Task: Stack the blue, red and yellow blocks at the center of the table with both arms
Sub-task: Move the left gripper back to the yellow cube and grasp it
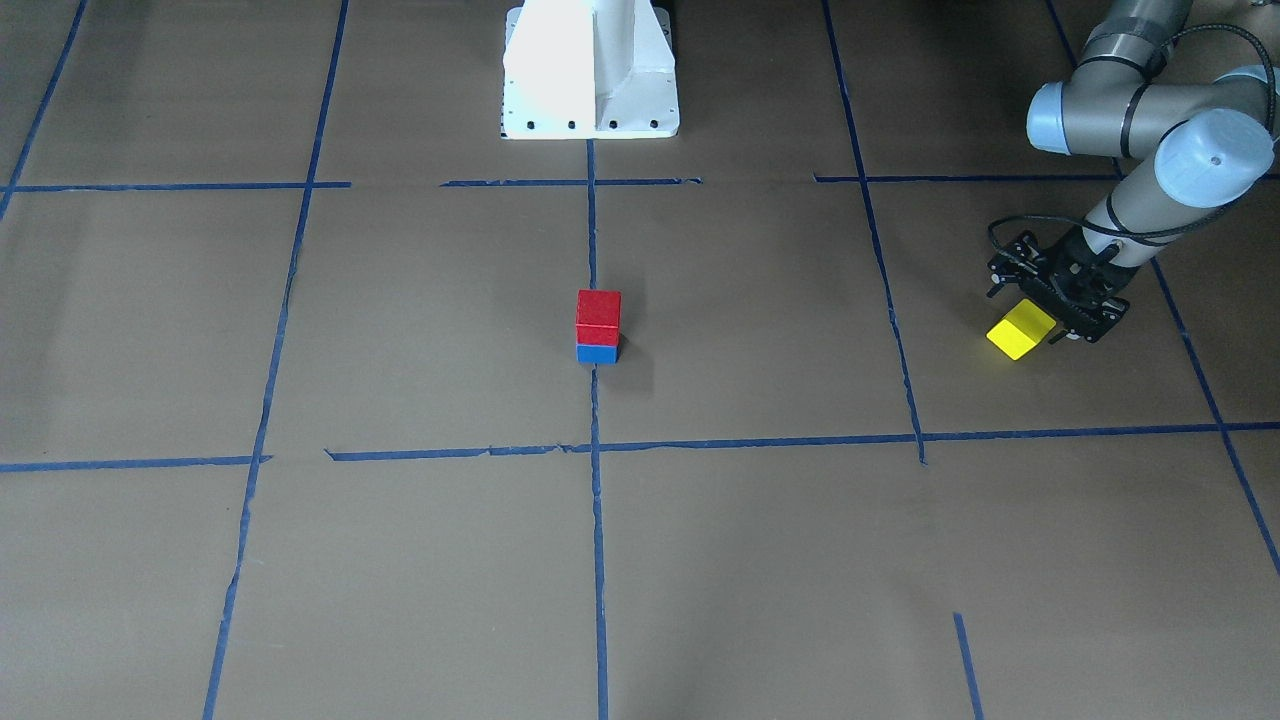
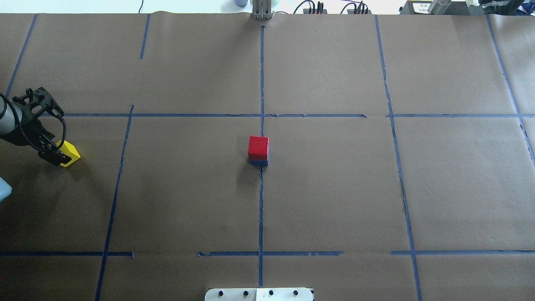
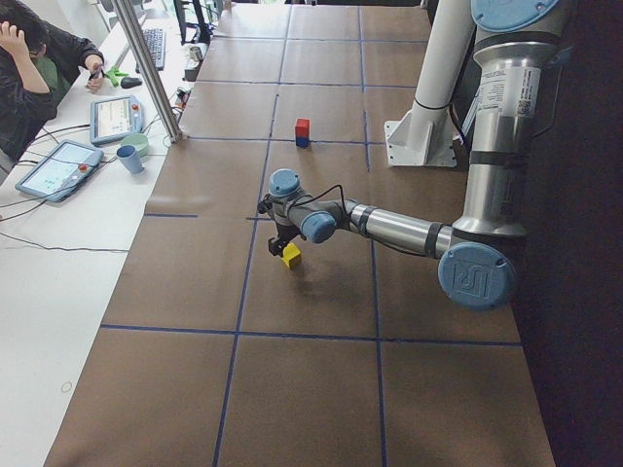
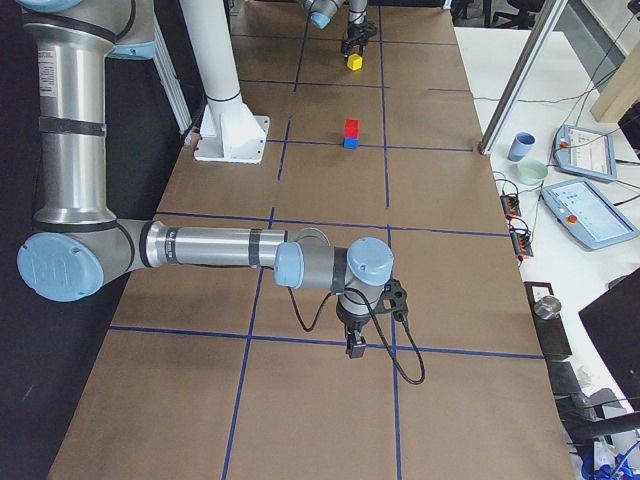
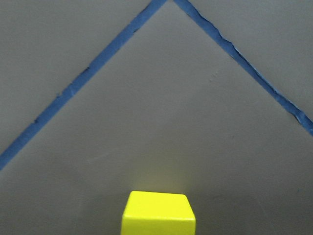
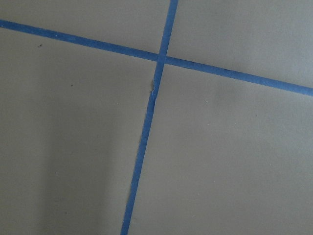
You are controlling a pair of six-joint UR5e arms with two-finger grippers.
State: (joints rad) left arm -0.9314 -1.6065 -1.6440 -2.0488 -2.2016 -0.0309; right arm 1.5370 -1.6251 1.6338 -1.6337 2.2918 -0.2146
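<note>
- Brown paper (image 2: 334,188) covers the table, ruled into squares by blue tape (image 2: 261,209).
- The red block (image 2: 258,147) sits on the blue block (image 1: 597,353), on the centre tape line.
- The yellow block (image 1: 1018,332) is at the left gripper (image 1: 1052,318), well apart from the stack; the fingers are open and do not clamp it.
- The right gripper (image 4: 354,345) hangs near a tape crossing; it is open.
- An operator (image 3: 24,78) sits at a white side bench (image 3: 58,263) with tablets (image 3: 117,117).
</note>
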